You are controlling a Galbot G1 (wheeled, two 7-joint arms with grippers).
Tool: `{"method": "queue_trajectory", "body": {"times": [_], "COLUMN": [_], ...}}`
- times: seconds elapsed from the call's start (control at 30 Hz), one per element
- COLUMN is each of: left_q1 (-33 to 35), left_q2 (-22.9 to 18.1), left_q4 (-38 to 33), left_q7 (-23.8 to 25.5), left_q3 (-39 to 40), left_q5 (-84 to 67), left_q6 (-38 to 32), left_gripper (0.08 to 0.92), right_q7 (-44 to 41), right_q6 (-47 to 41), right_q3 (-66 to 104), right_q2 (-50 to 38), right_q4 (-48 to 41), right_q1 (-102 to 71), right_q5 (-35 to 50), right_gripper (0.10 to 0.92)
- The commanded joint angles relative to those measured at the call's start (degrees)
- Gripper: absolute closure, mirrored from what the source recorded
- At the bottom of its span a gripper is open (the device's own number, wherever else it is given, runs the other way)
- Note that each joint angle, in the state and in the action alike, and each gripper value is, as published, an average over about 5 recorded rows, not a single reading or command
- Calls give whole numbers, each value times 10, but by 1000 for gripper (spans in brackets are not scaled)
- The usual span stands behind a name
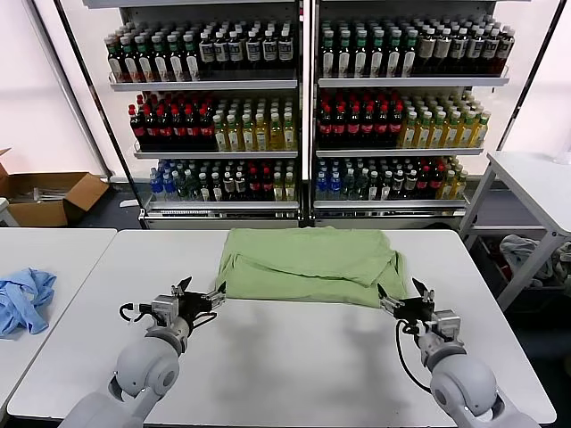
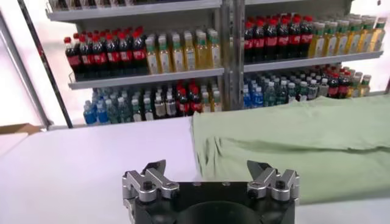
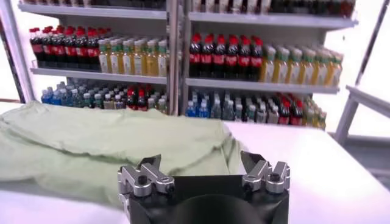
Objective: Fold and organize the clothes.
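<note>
Grippers left (image 1: 203, 294) and right (image 1: 399, 297) both gape wide and empty at the near corners of our folded shirt (image 1: 308, 265) mid-table (image 1: 294, 366); we reckon a shallow pinch could snag one layer and undo the fold.

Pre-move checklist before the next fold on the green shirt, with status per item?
1. Left gripper open and empty: ok, jaws spread, nothing between them, at the shirt's near left corner.
2. Right gripper open and empty: ok, jaws spread at the near right corner.
3. Green shirt lying on the white table: ok, it lies folded over itself, no part over an edge.
4. Fold tidy: not ok, the near edge is wrinkled and the right corner bunches up.
5. Collar, buttons and print placement: cannot tell, none show.
6. Blue garment out of the way: ok, it lies on the separate table to the left.
</note>
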Motion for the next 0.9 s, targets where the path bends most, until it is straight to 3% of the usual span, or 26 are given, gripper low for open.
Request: {"method": "queue_trajectory", "body": {"times": [0.03, 0.33, 0.9], "left_q1": [28, 6, -47], "left_q2": [11, -7, -43], "left_q4": [24, 81, 111], "left_q7": [21, 28, 38], "left_q3": [-23, -20, 14], "left_q5": [-17, -35, -45], "left_q6": [-21, -36, -31], "left_gripper": [177, 177, 177], "right_q7": [-6, -7, -15], "right_q6": [29, 33, 28], "right_q3": [46, 33, 7], "right_q2": [-9, 8, 23], "right_q4": [7, -7, -35], "right_q1": [-66, -34, 12], "right_q5": [48, 57, 47], "right_gripper": [203, 203, 218]}}
